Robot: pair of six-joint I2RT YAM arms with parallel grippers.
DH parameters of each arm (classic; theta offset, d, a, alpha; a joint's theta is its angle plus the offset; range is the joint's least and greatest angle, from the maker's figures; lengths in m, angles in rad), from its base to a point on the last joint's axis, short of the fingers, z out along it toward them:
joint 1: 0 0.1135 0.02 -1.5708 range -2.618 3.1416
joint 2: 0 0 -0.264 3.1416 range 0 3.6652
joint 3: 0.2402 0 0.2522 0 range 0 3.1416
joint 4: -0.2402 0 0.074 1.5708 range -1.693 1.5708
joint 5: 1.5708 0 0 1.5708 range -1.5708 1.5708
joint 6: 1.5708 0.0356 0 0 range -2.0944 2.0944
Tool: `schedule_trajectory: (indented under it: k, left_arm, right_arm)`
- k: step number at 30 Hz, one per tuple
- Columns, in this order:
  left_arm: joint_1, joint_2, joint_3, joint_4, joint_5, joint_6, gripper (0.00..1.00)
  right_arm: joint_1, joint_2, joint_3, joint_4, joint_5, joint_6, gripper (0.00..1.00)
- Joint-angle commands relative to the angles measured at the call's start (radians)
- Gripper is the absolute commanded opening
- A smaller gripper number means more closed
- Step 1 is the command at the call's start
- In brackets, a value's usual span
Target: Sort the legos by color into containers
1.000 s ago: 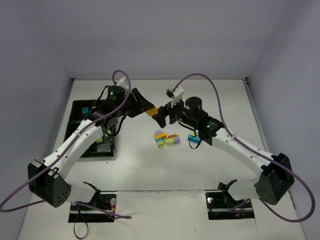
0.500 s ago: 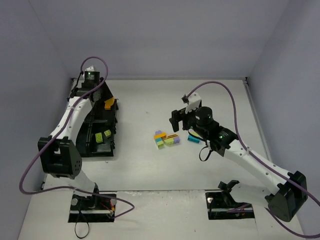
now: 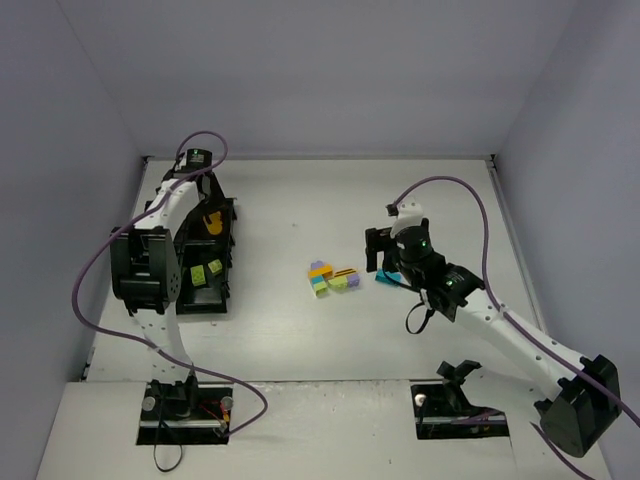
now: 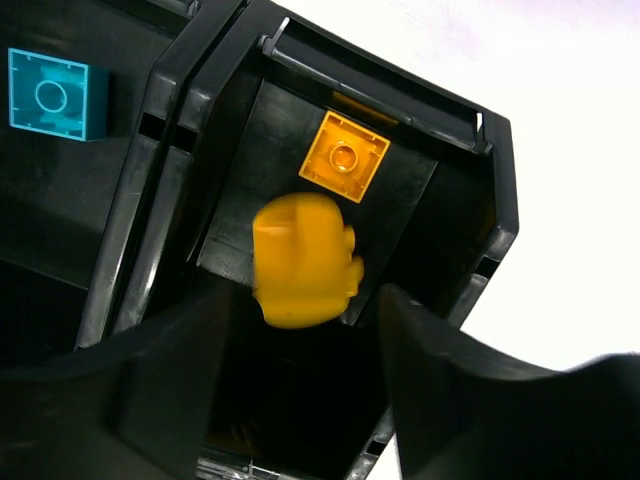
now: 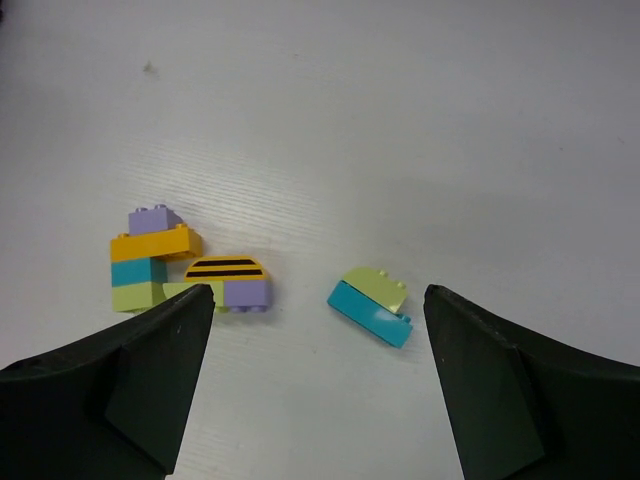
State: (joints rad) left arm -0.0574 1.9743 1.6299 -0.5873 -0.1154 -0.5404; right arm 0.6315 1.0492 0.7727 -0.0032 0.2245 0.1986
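The black four-compartment tray (image 3: 186, 300) sits at the left. My left gripper (image 3: 205, 213) is open over its far right compartment (image 4: 460, 215). A blurred orange brick (image 4: 303, 262) is loose just beyond the fingertips, above another orange brick (image 4: 345, 157) lying inside. A teal brick (image 4: 57, 93) lies in the neighbouring compartment. My right gripper (image 3: 383, 262) is open and empty, well above a teal-and-lime brick pair (image 5: 370, 305). A mixed stack (image 5: 150, 260) and a striped orange piece on purple (image 5: 232, 282) lie to the pair's left.
Two lime bricks (image 3: 206, 270) lie in a near compartment of the tray. The mixed lego cluster (image 3: 332, 277) sits mid-table. The side walls and the back wall (image 3: 320, 90) enclose the table. The arm base mounts (image 3: 185, 410) are at the near edge.
My left arm swung from the table's middle to the tray with the orange brick and opened, and the brick is now loose. My right gripper pulled back and dropped toward the teal-and-lime pair.
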Motion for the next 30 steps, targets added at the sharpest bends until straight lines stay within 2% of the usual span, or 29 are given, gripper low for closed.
schedule_trajectory:
  k: [1,7,10,15,21,26,30]
  left_arm:
    - [0.005,-0.048,0.053,-0.002,-0.026,-0.004,0.57]
    - [0.004,-0.097,0.039,0.0,0.008,-0.007,0.72]
    - [-0.001,-0.15,0.024,-0.009,0.043,-0.009,0.75]
    - [-0.041,-0.296,-0.034,-0.014,0.077,-0.003,0.75]
    - [-0.177,-0.466,-0.136,-0.034,0.082,0.049,0.75]
    - [-0.306,-0.577,-0.238,-0.039,0.085,0.037,0.75]
    - [-0.34,-0.626,-0.318,-0.043,0.094,0.005,0.75]
  right_arm:
    - [-0.048,0.006,0.004,0.012,0.05,0.059,0.82]
    - [-0.142,0.066,-0.001,-0.044,0.013,0.165,0.82]
    - [-0.15,0.093,-0.001,-0.058,0.016,0.203,0.82]
    - [-0.148,0.149,0.005,-0.049,-0.063,0.242,0.81]
    - [-0.138,0.207,0.004,-0.04,-0.109,0.248,0.78]
    - [-0.136,0.252,-0.012,-0.052,-0.07,0.317,0.77]
    - [-0.138,0.297,-0.01,-0.072,-0.016,0.401,0.82]
